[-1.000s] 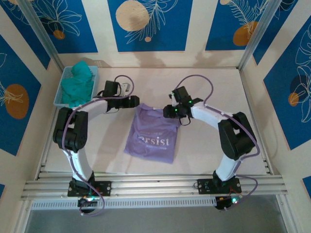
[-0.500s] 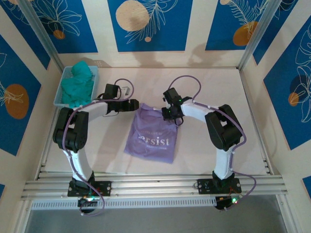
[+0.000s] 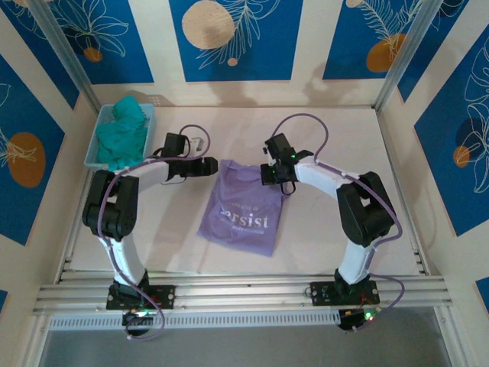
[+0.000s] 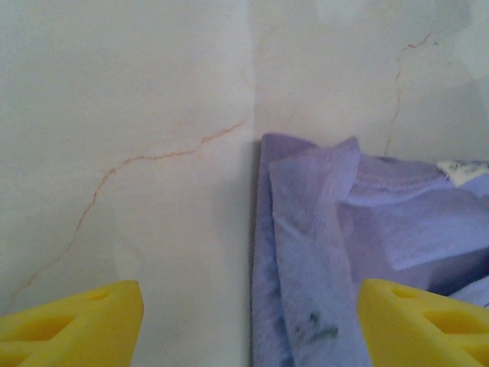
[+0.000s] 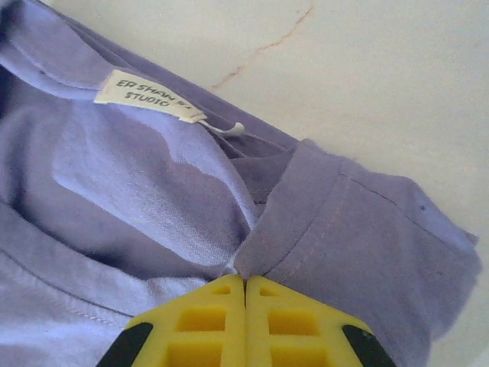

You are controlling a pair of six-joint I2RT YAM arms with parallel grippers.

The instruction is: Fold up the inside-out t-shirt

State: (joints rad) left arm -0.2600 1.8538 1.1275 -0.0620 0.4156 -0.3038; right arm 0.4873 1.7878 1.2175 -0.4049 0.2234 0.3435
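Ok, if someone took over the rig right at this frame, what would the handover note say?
Left end effector: open, hovering at the t-shirt's far left corner, gripping nothing.
Right end effector: shut on a pinch of shirt fabric beside the collar label.
T-shirt: on the table between the arms, far edge rumpled.
Teal garment: in the tray, far left.
Done: right-side grip.
Left to do: left-side grip, then the folding. No neat fold visible yet.
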